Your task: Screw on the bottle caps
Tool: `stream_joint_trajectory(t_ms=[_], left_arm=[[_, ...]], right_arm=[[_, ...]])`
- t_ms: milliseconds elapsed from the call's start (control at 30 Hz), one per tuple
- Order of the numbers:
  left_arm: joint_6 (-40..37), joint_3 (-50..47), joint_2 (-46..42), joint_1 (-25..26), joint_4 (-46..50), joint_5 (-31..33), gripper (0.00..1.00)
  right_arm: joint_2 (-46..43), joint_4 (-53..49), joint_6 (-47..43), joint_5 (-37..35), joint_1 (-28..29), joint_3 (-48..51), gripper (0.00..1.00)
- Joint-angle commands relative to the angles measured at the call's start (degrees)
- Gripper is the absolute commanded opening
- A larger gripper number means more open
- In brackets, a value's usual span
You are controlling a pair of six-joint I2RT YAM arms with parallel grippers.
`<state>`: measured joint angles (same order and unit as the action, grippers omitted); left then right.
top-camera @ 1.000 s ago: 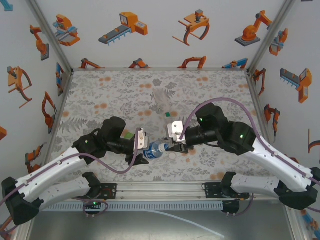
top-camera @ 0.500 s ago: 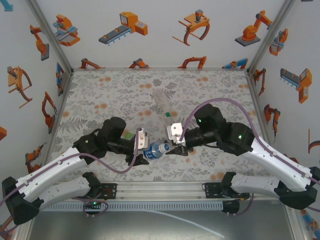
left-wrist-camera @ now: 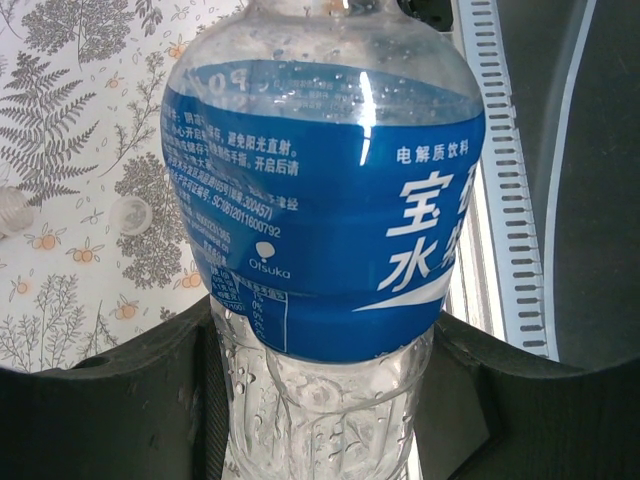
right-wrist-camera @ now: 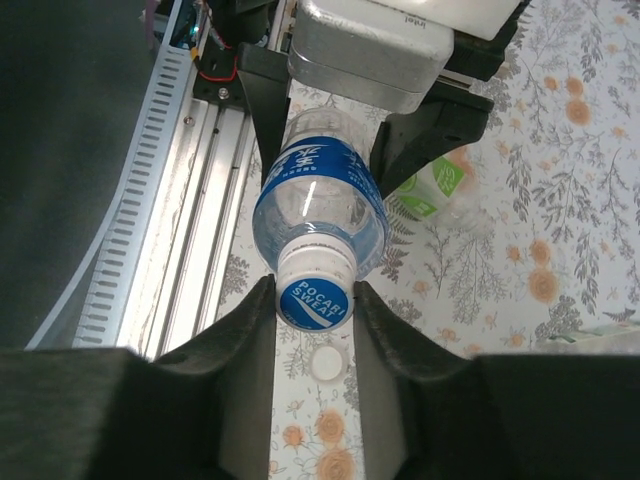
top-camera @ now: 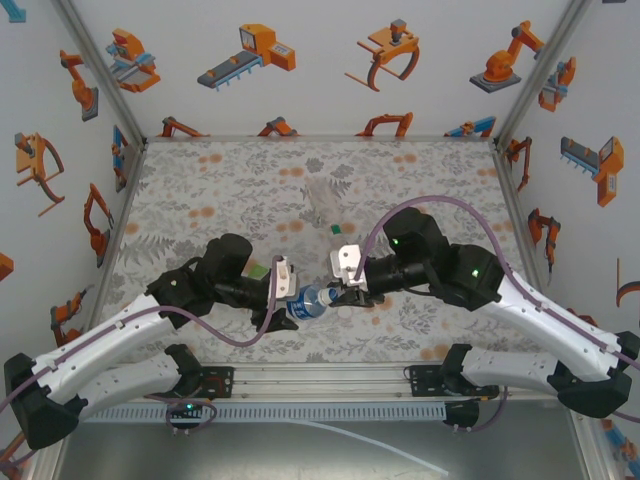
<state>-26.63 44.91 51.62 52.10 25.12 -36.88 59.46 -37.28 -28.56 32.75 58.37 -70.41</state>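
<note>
A bottle with a blue label is held tilted, cap end up, above the table, and my left gripper is shut on its clear lower body. Its whitish-blue cap sits on the neck and faces the right wrist camera. My right gripper is shut on that cap, one finger pressed against each side. In the top view the two grippers meet at the bottle near the table's front middle. A loose white cap lies on the cloth below the held one. Further back lies a colourless bottle.
A green-labelled bottle lies on the floral cloth just behind my left gripper. A small green cap sits near the table's middle. The aluminium rail runs along the near edge. Printed walls close in the left, right and back.
My right gripper has closed further on the bottle's cap. The left arm and the bottle have stayed put.
</note>
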Motion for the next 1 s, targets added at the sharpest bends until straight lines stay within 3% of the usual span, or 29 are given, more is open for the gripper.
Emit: stream_joint_trajectory(t_ms=[0, 133, 267, 367, 533, 767, 833, 967], left_arm=[[0.38, 2.20, 0.50, 0.11, -1.12, -1.49, 0.00], [0.69, 2.05, 0.99, 0.11, -2.12, -0.60, 0.00], [0.82, 1.94, 1.90, 0.11, -2.92, 2.20, 0.00], [0.97, 1.96, 2.44, 0.11, -3.99, 3.72, 0.00], [0.69, 1.76, 3.09, 0.11, -5.52, 4.19, 0.00], [0.63, 2.02, 3.68, 0.11, -5.91, 4.03, 0.00], [0.55, 2.03, 3.54, 0.11, -5.89, 4.03, 0.00], [0.52, 2.16, 3.46, 0.11, -5.27, 3.98, 0.00]], right_arm=[[0.04, 2.74, 5.45, -1.62, 0.52, 1.05, 0.23], [-0.10, 5.43, 22.76, -5.79, 0.47, 2.57, 0.19], [0.46, 6.27, 50.18, -15.52, 0.51, 3.13, 0.00], [1.17, 1.99, 72.18, -24.06, 0.47, 2.34, 0.00], [1.45, 0.90, 101.69, -26.98, 0.28, 5.23, 0.00], [2.07, 2.23, 101.50, -30.73, 0.28, 5.91, 0.08], [1.76, 2.07, 96.96, -32.00, 0.23, 4.51, 0.18], [-0.05, 2.52, 83.38, -32.38, -0.35, 1.57, 0.56]])
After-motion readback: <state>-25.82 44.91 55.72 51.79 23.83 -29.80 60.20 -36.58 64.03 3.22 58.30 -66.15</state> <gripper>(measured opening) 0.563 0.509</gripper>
